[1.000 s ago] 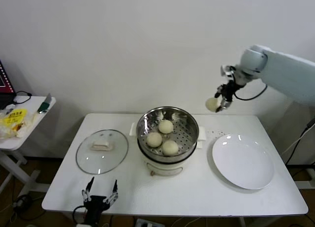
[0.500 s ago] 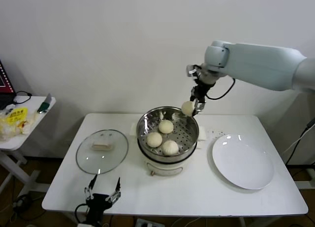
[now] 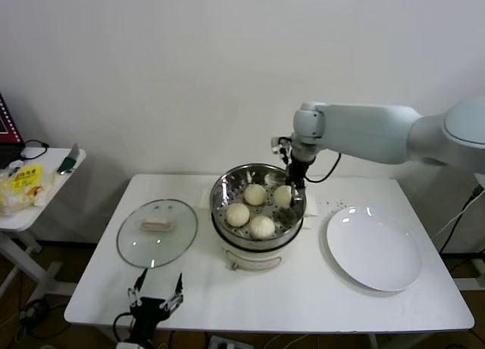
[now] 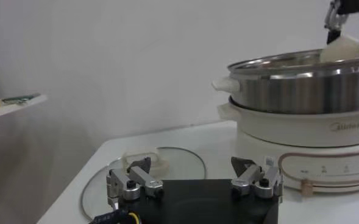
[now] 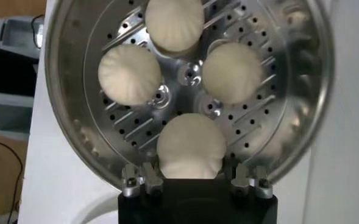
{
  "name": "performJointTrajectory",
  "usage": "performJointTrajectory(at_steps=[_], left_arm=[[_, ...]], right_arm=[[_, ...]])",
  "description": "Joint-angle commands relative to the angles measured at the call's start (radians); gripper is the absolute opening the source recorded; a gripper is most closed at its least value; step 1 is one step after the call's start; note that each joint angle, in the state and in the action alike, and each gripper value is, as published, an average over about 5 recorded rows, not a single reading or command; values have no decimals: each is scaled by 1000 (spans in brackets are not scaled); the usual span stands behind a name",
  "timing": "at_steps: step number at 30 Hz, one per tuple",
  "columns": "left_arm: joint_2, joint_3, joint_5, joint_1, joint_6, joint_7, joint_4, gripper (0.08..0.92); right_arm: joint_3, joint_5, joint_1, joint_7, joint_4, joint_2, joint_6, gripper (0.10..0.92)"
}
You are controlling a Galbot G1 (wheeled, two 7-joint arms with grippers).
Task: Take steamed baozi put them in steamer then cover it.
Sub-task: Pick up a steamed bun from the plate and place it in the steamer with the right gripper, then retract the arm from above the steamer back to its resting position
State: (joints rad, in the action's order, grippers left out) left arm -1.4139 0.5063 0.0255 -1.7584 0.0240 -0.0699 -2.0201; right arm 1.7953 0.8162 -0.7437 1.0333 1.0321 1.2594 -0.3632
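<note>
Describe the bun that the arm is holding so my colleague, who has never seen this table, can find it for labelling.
On the white table stands a round shiny stainless-steel steamer basket on a cream-white pot base. Four pale cream-white round dough buns lie inside. The wanted bun is the one nearest the flat white plate, and the only one gripped by the right end effector.

White plate on table
</note>
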Motion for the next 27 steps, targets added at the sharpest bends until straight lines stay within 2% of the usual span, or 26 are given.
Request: performJointTrajectory(at_steps=[1, 7, 14, 21, 27], left_arm=[[-2, -5, -4, 8, 0, 1, 14, 823], [1, -4, -5, 6, 3, 1, 19, 823], [1, -5, -5, 10, 2, 1, 18, 823], [3, -8, -1, 17, 0, 1, 16, 823], [3, -7, 3, 19, -2, 1, 16, 823]], right_arm=[[2, -31, 83, -15, -29, 24, -4, 670], [-18, -35, 92, -39, -41, 19, -5, 687], [-74, -7, 62, -40, -28, 0, -2, 812], [-85, 7, -43, 2, 46, -71, 24, 823], [-127, -28, -129, 3, 127, -214, 74, 823]])
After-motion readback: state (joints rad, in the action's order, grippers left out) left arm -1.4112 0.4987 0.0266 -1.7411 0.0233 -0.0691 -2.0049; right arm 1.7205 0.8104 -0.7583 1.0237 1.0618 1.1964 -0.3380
